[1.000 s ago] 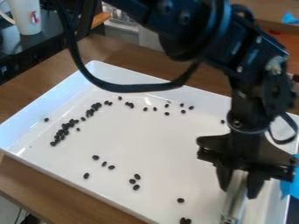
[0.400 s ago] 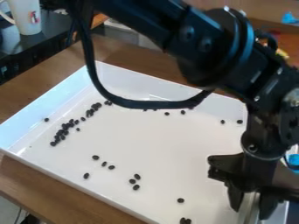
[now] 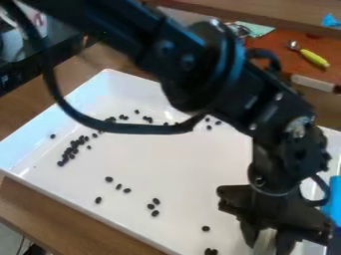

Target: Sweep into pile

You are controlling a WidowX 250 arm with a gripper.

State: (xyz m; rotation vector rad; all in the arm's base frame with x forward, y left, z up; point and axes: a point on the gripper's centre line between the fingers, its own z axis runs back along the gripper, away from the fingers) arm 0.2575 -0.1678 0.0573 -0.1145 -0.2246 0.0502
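Observation:
At the lower right of the tray, my gripper (image 3: 266,241) hangs down, shut on a silvery, rod-like tool (image 3: 265,241) whose lower end runs out of view. The white tray (image 3: 180,164) holds many small dark beans. A dense curved band of beans (image 3: 73,146) lies along the left side, and scattered beans (image 3: 148,119) lie near the far wall, partly behind the arm's cable. Several loose beans (image 3: 126,190) rest toward the near side, with a few more beans (image 3: 211,251) at the bottom edge, left of the gripper.
A blue object (image 3: 335,199) stands at the tray's right side. Behind the tray lies a yellow-handled tool (image 3: 313,58). A mug (image 3: 28,22) is at the upper left, partly behind the arm. The tray's raised walls surround the beans.
The gripper first moved right and down with the tool, then back left and a little lower. The beans at left and near the front look unmoved.

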